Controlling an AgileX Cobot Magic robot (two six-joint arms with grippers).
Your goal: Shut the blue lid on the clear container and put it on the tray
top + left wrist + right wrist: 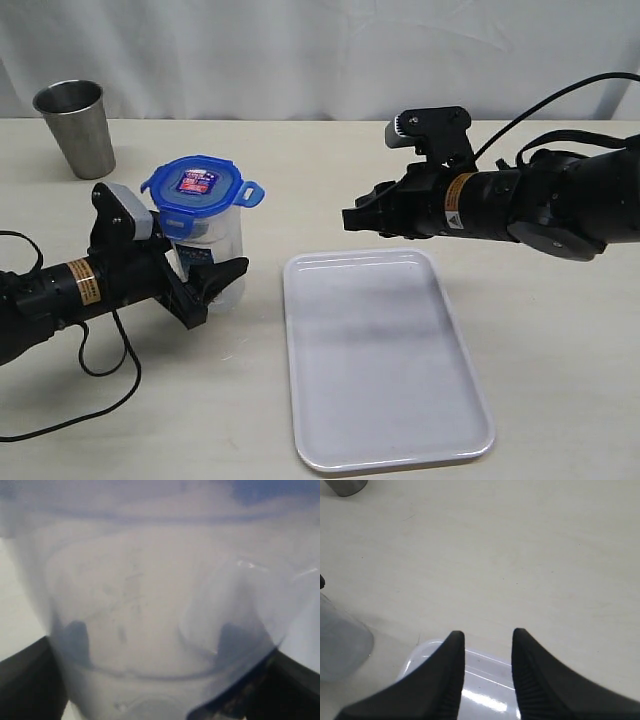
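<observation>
The clear container (210, 250) stands on the table left of the tray (380, 400), with the blue lid (200, 185) sitting on top of it and one flap sticking out to the right. My left gripper (205, 280) is closing around the container's lower body. In the left wrist view the container (150, 595) fills the picture between the dark fingers (25, 680), and a bit of blue lid (270, 490) shows. My right gripper (355, 217) hovers open and empty above the tray's far edge. The right wrist view shows the gripper (485, 637) over the tray (485, 685), with the container (340, 645) off to one side.
A grey steel cup (75, 125) stands at the back left, also in the right wrist view as the cup (345, 485). Black cables (100, 370) trail from the left arm over the table. A white curtain backs the scene.
</observation>
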